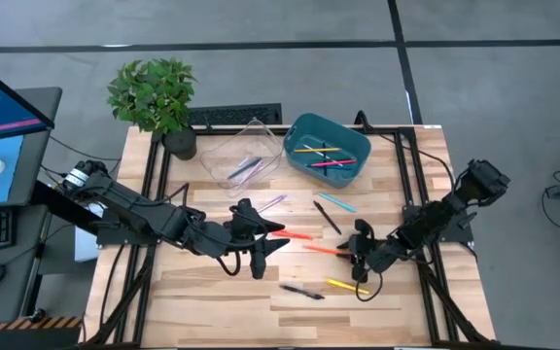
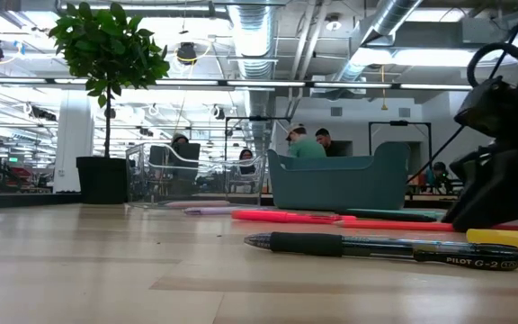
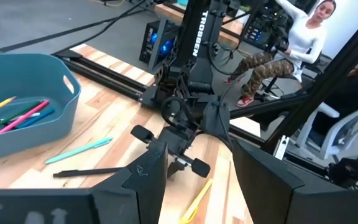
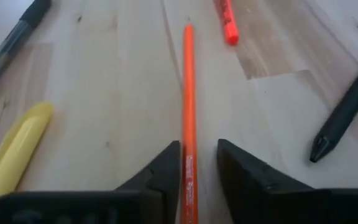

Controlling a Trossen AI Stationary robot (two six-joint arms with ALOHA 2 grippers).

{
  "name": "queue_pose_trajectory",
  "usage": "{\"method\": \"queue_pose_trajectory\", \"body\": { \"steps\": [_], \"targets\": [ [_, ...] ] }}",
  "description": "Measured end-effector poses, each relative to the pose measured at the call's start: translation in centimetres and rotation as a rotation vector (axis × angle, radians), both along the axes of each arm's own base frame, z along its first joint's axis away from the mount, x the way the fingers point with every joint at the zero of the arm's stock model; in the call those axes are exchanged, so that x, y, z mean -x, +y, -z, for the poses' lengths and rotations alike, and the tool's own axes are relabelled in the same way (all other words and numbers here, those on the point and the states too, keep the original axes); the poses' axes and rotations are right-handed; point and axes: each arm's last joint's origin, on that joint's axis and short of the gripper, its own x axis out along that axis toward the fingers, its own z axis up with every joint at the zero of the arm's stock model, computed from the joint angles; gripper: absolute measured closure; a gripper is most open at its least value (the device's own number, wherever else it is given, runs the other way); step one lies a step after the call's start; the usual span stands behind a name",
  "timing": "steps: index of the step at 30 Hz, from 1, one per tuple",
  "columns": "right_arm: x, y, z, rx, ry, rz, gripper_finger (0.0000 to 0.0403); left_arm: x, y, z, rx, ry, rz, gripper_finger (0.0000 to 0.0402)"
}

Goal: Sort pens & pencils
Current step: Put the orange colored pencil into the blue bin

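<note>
Several pens and pencils lie loose on the wooden table. An orange pencil (image 1: 321, 249) (image 4: 188, 93) and a red pen (image 1: 295, 234) lie mid-table, a black pen (image 1: 302, 291) and a yellow pen (image 1: 346, 286) nearer the front edge. A teal pen (image 1: 336, 201), another black pen (image 1: 327, 216) and a purple one (image 1: 272, 204) lie farther back. My right gripper (image 1: 356, 255) (image 4: 197, 171) is low and open, one finger on each side of the orange pencil's end. My left gripper (image 1: 263, 239) (image 3: 201, 180) is partly open beside the red pen and holds nothing. My right gripper stands astride the orange pencil's end (image 4: 189, 163), with the fingers lying along the pencil and the pencil flat on the table. One fingertip (image 4: 166, 165) lies close against the pencil's side, but I cannot tell whether it touches.
A teal bin (image 1: 353, 144) holding several coloured pens and a clear container (image 1: 224, 154) holding a few more stand at the far side. A potted plant (image 1: 154, 97) is at the far left corner. Black frame rails run along the table's sides. People sit in the room beyond the table.
</note>
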Motion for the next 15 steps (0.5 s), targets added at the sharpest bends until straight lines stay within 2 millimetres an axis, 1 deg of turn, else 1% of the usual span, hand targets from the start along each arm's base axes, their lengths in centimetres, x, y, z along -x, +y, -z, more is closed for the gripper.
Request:
{"method": "queue_pose_trajectory", "body": {
  "steps": [6, 7, 11, 15],
  "targets": [
    [0.21, 0.46, 0.52, -0.001, -0.022, 0.052, 0.0372, 0.0, 0.02, 0.01, -0.002, 0.002, -0.002, 0.0228],
    [0.24, 0.52, 0.51, -0.005, -0.025, 0.053, 0.0383, 0.0, 0.02, 0.02, -0.002, 0.002, -0.002, 0.0228],
    [0.3, 0.58, 0.33, -0.033, -0.032, 0.065, 0.0384, 0.0, 0.02, 0.01, 0.008, 0.0, -0.004, 0.0228],
    [0.47, 0.53, -0.37, -0.097, -0.043, 0.072, 0.0393, 0.0, 0.02, 0.0, 0.03, -0.005, -0.011, 0.0228]
  ]
}}
